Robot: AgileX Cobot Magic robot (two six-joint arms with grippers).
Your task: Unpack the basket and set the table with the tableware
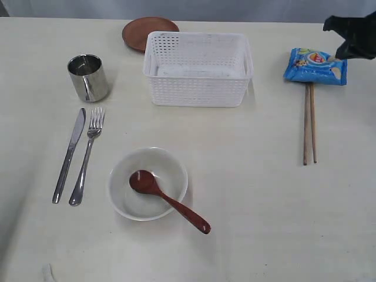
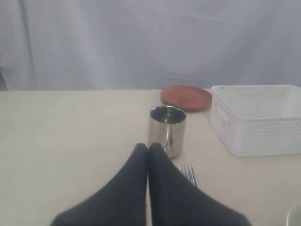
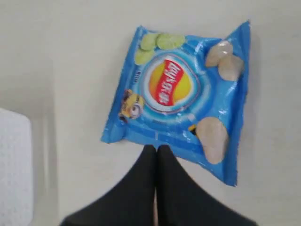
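Looking past our left hand [image 2: 148, 149], we find its two fingers pressed together with nothing between them. The steel cup [image 2: 167, 129] stands upright just ahead of the fingertips. The fork [image 2: 189, 173] shows its tines right beside that hand. The brown plate [image 2: 186, 96] lies farther out behind the cup, and the white basket [image 2: 256, 120] sits beyond the hand on the fork's side.

Our right hand [image 3: 156, 149] is likewise closed and holds nothing. Its tips sit at one edge of the blue chip bag [image 3: 176, 101], which lies flat on the worktop [image 1: 252, 194]; we cannot tell whether they touch it. In the exterior view, the chopsticks [image 1: 309, 123] lie side by side on the far side of the bag from this hand, one end at the bag's edge. The knife [image 1: 69, 154] lies just beside the fork. The white bowl [image 1: 170, 169], with the reddish spoon [image 1: 167, 200] leaning in it and its handle over the rim, sits well apart from the right hand.
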